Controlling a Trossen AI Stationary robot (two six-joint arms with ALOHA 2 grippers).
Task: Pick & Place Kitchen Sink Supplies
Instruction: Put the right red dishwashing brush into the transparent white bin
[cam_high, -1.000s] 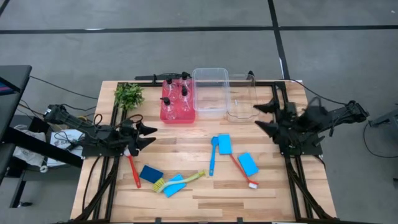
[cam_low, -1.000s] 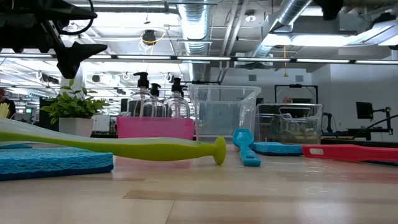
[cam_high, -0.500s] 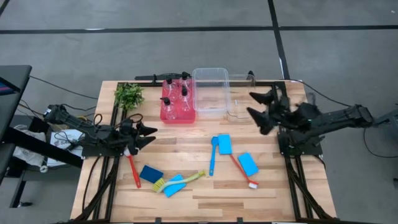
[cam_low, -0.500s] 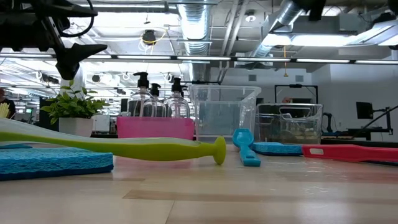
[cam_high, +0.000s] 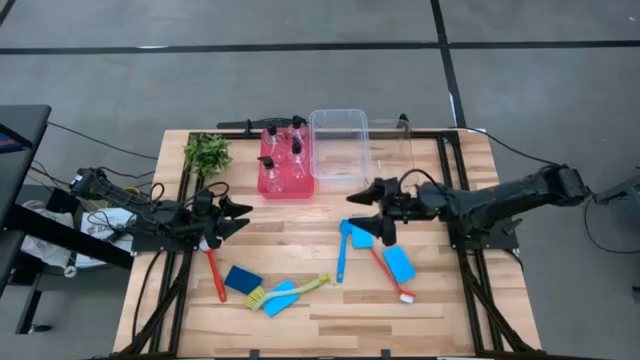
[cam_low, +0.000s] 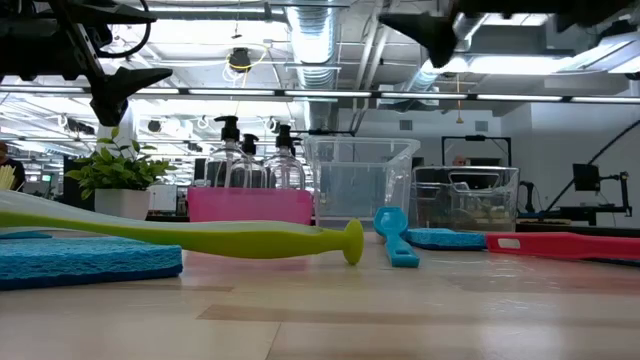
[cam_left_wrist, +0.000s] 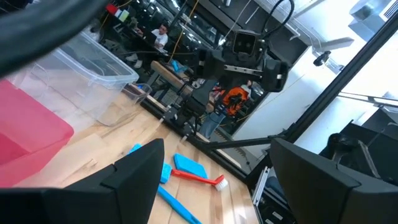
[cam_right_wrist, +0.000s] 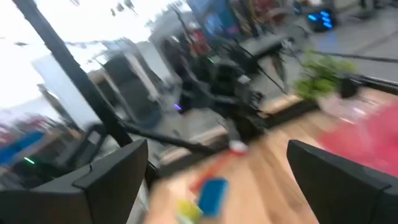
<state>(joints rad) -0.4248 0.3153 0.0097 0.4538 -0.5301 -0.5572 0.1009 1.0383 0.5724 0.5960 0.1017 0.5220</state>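
Observation:
Several clear bottles (cam_high: 283, 150) with black caps stand in the red tray (cam_high: 300, 187). Lying flat on the table are a blue brush (cam_high: 341, 252), a blue sponge (cam_high: 361, 233), a red brush (cam_high: 388, 270) and another blue sponge (cam_high: 398, 264). Nearer the left lie a second red brush (cam_high: 215, 273), a dark blue sponge (cam_high: 242, 279), a yellow-green brush (cam_high: 295, 289) and a light blue sponge (cam_high: 278, 298). My right gripper (cam_high: 353, 211) hangs open above the table, over the blue brush's head. My left gripper (cam_high: 246, 217) waits open at the left edge.
Two clear bins (cam_high: 338, 148) (cam_high: 390, 165) stand at the back beside the red tray. A leafy plant (cam_high: 207, 153) sits at the far left corner. Bare wood shows between the tray and the brushes and along the near edge (cam_high: 330, 330).
My right gripper has swung from the table's right edge toward the middle, rolling as it went, and now hangs over the blue brush and sponge. It has stayed open. Nothing on the table has moved.

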